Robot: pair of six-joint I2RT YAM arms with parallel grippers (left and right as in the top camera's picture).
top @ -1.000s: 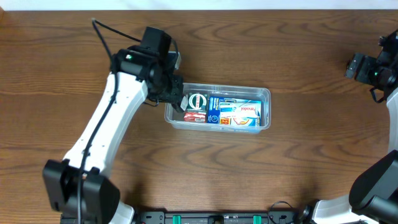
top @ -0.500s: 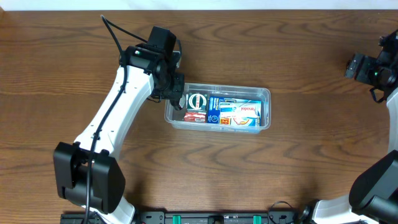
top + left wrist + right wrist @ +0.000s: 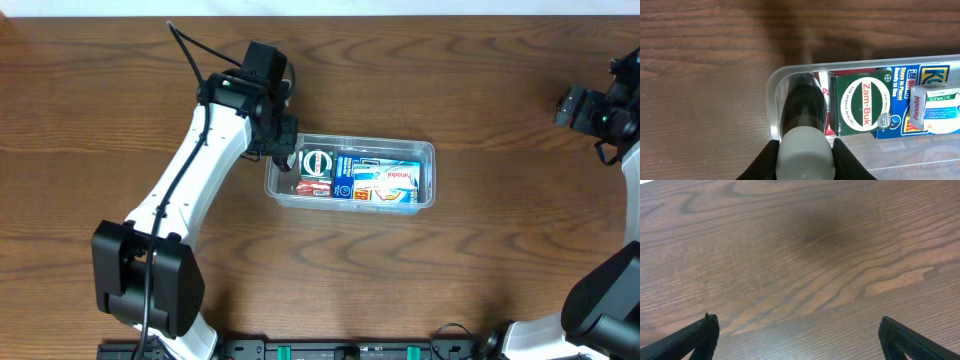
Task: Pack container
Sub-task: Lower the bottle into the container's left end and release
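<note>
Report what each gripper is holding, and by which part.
The left gripper grips a dark bottle by its white cap, with the bottle's body inside the container's left end. The right gripper is open and holds nothing.

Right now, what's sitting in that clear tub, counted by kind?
Bottles: 1, the dark bottle with a white cap, gripped by the left gripper.
Small packs: 4, the green Zam-Buk packet, red packet, blue box and white Panadol box.
Total: 5, all inside the container.
</note>
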